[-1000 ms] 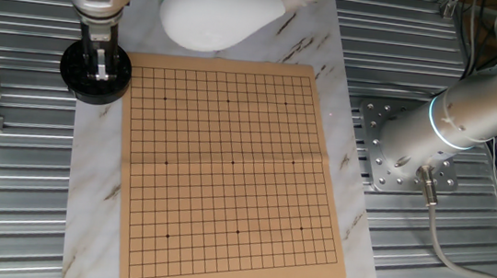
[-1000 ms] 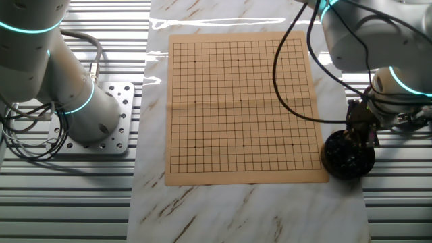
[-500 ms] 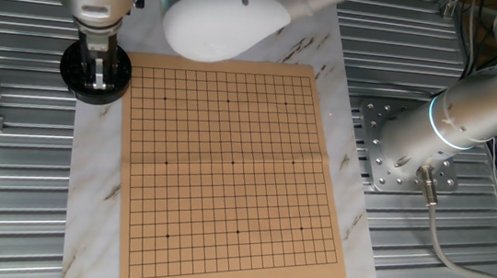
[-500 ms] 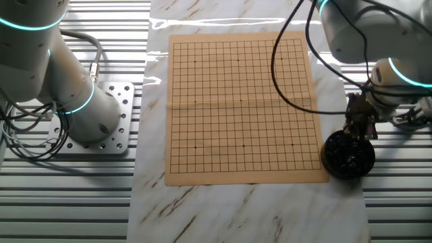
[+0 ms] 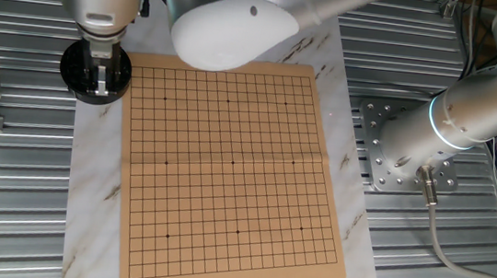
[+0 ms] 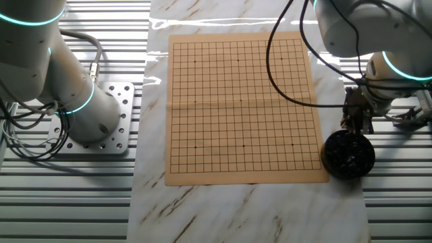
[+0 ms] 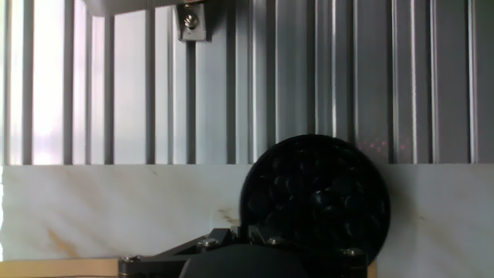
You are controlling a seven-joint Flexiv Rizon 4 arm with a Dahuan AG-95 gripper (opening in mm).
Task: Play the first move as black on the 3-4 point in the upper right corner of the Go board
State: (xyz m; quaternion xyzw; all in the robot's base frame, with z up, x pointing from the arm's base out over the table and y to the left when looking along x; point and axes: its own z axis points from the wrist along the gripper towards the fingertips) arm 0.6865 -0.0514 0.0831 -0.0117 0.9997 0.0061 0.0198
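Observation:
The tan Go board (image 5: 227, 165) lies flat on a marble slab and carries no stones; it also shows in the other fixed view (image 6: 243, 108). The round black bowl (image 5: 71, 65) of black stones stands just off one board corner, seen also in the other fixed view (image 6: 347, 156) and the hand view (image 7: 316, 193). My gripper (image 5: 99, 80) hangs just above the bowl, near its board-side edge (image 6: 356, 123). Its fingers are pressed close together, as on a small black stone, which is hard to make out against the dark bowl (image 7: 243, 228).
The white marble slab (image 5: 94, 197) lies under the board on a ribbed metal table. A second robot arm's base (image 5: 404, 155) is bolted beside the slab (image 6: 88, 115). My own bulky white arm link (image 5: 228, 21) hangs over the board's far edge.
The gripper has drawn slightly back from the bowl's middle. The board and bowl have not moved.

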